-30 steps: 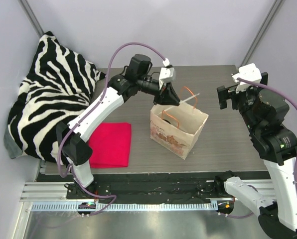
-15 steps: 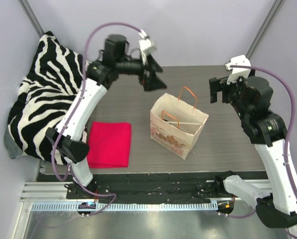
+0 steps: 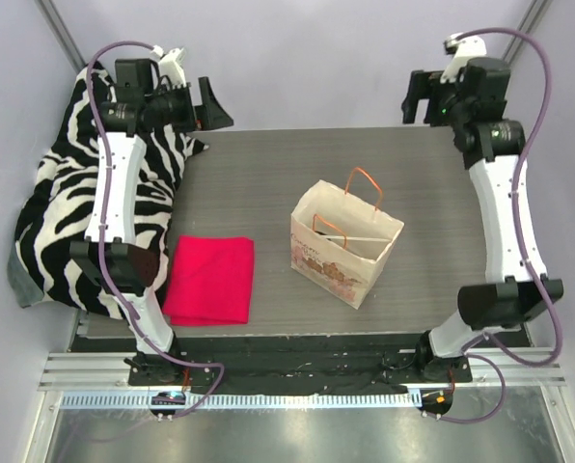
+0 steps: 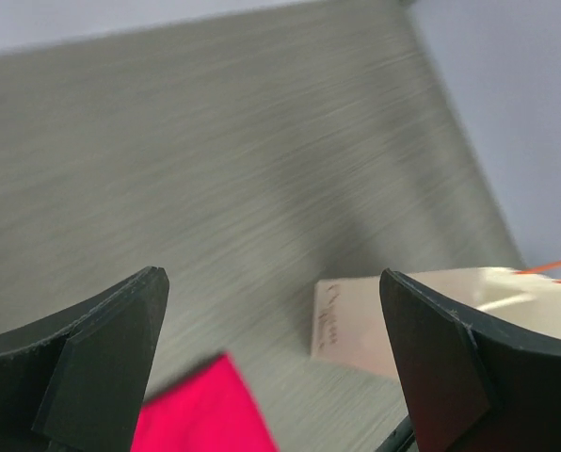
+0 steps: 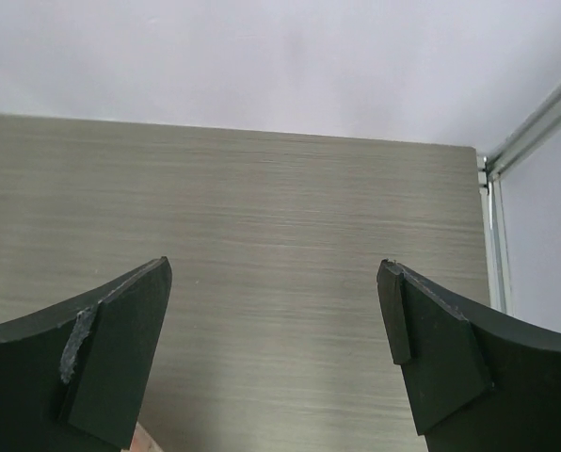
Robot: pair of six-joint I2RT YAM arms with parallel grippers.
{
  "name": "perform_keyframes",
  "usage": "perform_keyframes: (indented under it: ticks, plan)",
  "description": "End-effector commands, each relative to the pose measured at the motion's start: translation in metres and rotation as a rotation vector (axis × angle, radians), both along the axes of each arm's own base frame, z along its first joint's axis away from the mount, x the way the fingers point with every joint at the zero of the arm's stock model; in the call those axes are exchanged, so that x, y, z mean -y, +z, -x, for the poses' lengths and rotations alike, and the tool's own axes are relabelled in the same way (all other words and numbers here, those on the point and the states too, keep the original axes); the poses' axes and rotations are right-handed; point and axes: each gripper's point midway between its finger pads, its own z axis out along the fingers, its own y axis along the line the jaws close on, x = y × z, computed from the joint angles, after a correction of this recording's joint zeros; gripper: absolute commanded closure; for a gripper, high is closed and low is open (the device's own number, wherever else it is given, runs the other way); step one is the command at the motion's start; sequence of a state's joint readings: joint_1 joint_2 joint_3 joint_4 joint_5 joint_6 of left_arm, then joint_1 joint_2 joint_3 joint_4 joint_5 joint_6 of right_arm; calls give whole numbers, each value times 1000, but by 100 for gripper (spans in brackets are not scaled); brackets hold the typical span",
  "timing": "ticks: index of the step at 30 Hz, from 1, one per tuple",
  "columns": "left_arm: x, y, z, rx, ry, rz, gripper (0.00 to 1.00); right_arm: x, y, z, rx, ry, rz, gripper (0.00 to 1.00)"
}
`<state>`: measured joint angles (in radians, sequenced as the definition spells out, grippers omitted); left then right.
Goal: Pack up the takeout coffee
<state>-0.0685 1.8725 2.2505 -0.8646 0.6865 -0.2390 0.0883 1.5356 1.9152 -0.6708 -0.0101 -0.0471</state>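
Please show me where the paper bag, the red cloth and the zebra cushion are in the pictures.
paper bag (image 3: 328, 258): top view, on its printed front side.
red cloth (image 3: 210, 280): top view, on its middle.
zebra cushion (image 3: 56, 217): top view, on its striped top.

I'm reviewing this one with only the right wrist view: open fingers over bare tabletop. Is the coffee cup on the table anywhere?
Observer: No cup shows on the table in any view. The top view shows a paper bag standing upright in the middle.
Operator: Can you see into the bag?
Observer: Its mouth is open towards the top camera. Only a pale strip crosses the inside, and I cannot make out a cup.
Operator: What is the left gripper doing?
Observer: The left gripper is open and empty, high at the far left corner above the zebra cushion.
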Motion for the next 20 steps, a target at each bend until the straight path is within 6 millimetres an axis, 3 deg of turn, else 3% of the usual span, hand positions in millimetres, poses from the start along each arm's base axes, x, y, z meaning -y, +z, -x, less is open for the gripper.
perform_keyframes:
  ticks: [1,3,6,7,8,9,11,12,17,19,20]
  plan:
    - [-47,-49,14,-132,148,-262,0,35,-5,-26,-36,-24,-128,0]
    - [-67,-77,22,-230,203,-373,0,48,-21,-32,-71,-42,-124,0]
    - [-89,-108,30,-320,241,-479,0,67,-63,-38,-163,-70,-116,0]
    - [-93,-124,37,-367,243,-499,0,79,-86,-36,-215,-79,-140,0]
    - [-99,-129,36,-367,256,-508,0,84,-96,-34,-238,-87,-144,0]
    - [-104,-137,38,-381,270,-525,0,92,-121,-29,-291,-105,-156,0]
    - [-109,-152,43,-396,274,-546,0,100,-137,-20,-326,-101,-162,0]
    - [-111,-155,44,-400,279,-553,0,102,-156,-13,-367,-98,-148,0]
    - [-116,-166,40,-422,287,-565,0,99,-173,2,-396,-89,-146,0]
    - [-115,-158,33,-405,286,-551,0,101,-168,1,-382,-95,-138,0]
    - [-114,-144,26,-371,289,-530,0,102,-164,-2,-371,-96,-133,0]
